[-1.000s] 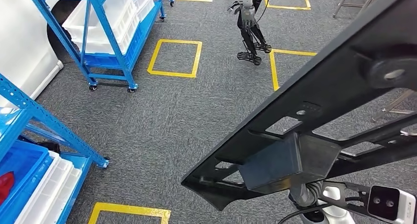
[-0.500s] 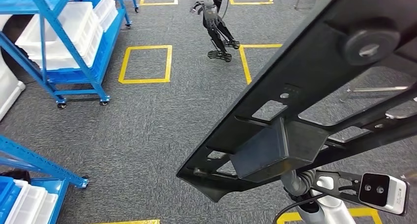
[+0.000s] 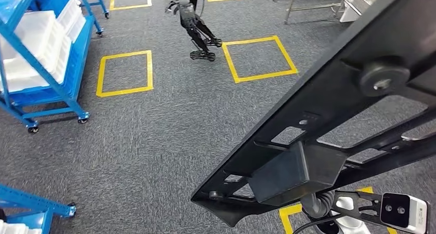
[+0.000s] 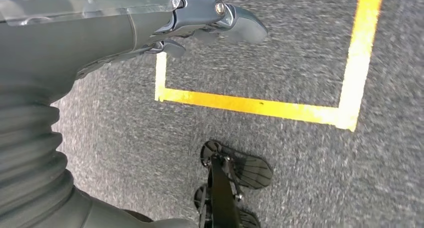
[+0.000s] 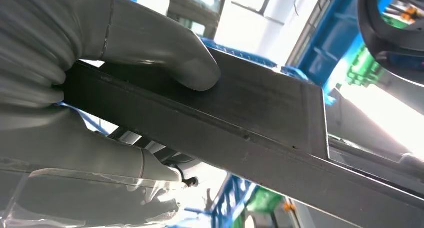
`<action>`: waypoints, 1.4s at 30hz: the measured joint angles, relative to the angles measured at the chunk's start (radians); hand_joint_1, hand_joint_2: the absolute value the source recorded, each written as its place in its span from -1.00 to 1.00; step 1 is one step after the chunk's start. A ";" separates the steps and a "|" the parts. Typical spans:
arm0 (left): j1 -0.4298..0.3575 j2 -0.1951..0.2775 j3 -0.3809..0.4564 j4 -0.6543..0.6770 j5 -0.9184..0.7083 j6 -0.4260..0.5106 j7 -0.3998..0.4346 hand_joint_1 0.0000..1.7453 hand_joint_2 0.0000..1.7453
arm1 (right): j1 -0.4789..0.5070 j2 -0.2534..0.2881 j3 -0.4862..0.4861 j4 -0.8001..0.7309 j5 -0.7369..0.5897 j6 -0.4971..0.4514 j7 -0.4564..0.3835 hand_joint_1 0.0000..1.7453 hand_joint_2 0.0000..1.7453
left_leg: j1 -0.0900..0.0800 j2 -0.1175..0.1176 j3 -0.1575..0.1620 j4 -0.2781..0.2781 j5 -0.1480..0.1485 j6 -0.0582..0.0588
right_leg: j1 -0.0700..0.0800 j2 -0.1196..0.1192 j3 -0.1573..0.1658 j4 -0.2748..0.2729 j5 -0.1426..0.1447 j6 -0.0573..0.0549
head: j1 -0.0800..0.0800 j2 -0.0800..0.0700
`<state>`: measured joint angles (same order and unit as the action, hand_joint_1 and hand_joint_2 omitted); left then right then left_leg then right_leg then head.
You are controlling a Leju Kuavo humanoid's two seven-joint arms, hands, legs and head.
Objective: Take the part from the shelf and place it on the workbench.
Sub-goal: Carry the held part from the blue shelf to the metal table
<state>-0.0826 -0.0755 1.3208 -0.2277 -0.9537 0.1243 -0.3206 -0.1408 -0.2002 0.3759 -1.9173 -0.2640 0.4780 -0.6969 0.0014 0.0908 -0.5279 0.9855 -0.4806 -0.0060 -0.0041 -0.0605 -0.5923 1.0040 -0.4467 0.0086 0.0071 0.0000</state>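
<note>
The right hand (image 5: pixel 125 87) is clamping the long black part (image 3: pixel 329 115), which is well clear of the blue shelves (image 3: pixel 36 64) while turning; the left hand (image 4: pixel 150 32) is hanging empty, fingers loosely curled.

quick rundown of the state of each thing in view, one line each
black frame part: lifted off any surface, tilted, held in the right hand
right hand: thumb and fingers clamped on the part's edge
left hand: holds nothing, hangs over the carpet
blue shelf cart: standing on its wheels, white bins loaded
other humanoid robot: upright on the carpet by a yellow floor square
</note>
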 joint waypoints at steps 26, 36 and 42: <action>-0.008 -0.006 -0.008 0.000 -0.016 -0.031 0.005 -1.00 1.00 | 0.117 0.125 0.007 -0.036 0.158 0.014 0.000 1.00 1.00 | 0.005 -0.043 -0.008 -0.006 0.011 0.022 | -0.009 0.064 -0.114 0.254 -0.105 0.018 | 0.006 0.000; -0.020 -0.007 -0.016 0.001 -0.017 -0.039 0.017 -1.00 1.00 | 0.124 0.139 0.010 -0.045 0.166 0.012 0.000 1.00 1.00 | 0.005 -0.041 -0.025 0.087 -0.065 -0.021 | -0.002 0.048 0.029 -0.023 -0.002 -0.029 | -0.002 0.000; -0.010 -0.007 -0.017 0.001 -0.016 -0.049 0.007 -1.00 1.00 | 0.159 0.147 0.012 -0.068 0.180 0.005 0.000 1.00 1.00 | 0.011 -0.087 -0.110 0.240 -0.084 -0.027 | -0.001 0.119 0.029 -0.014 -0.005 -0.030 | -0.008 0.000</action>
<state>-0.0924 -0.0826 1.3033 -0.2266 -0.9700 0.0751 -0.3140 0.0184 -0.0532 0.3884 -1.9858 -0.0836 0.4833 -0.6968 0.0125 0.0042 -0.6379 1.2251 -0.5646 -0.0327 -0.0050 0.0580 -0.5630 0.9903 -0.4517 -0.0218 -0.0011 0.0000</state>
